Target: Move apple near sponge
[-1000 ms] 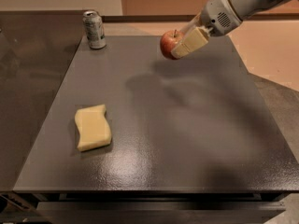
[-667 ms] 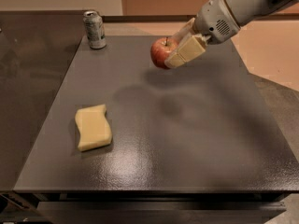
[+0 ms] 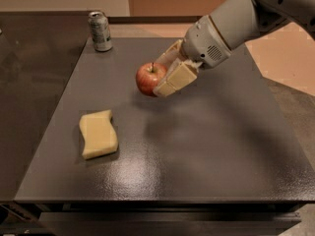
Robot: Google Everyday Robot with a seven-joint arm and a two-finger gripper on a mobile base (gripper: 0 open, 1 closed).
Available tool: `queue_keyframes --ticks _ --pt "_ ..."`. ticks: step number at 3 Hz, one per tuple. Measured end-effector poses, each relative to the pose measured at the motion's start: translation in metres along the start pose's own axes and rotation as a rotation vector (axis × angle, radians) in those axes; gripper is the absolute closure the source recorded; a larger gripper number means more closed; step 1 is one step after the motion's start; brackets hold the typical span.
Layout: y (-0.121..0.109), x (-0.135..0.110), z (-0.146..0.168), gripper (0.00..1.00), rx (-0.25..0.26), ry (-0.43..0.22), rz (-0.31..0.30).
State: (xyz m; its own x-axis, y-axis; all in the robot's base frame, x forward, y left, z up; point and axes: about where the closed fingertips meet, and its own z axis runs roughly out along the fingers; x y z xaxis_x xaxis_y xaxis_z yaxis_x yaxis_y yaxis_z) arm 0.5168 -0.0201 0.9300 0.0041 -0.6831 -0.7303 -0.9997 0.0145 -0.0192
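The red apple with a short dark stem is held above the dark grey table, near its middle. My gripper comes in from the upper right and is shut on the apple, its cream fingers clasping the apple's right side. The pale yellow sponge with wavy edges lies flat on the table at the left front, well below and left of the apple.
A green and silver drink can stands upright at the table's far left corner. A darker counter adjoins the table on the left. The table's front edge runs along the bottom of the view.
My gripper has carried the apple leftward and toward the front of the table, closer to the sponge. The sponge and the can have not moved.
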Motion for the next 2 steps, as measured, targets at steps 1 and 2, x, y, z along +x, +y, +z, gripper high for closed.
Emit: queue_keyframes --ticks 1,2 --pt "0.007 0.0 0.024 1.0 -0.034 0.008 -0.007" --pt "0.013 -0.003 0.047 1.0 -0.06 0.006 -0.021"
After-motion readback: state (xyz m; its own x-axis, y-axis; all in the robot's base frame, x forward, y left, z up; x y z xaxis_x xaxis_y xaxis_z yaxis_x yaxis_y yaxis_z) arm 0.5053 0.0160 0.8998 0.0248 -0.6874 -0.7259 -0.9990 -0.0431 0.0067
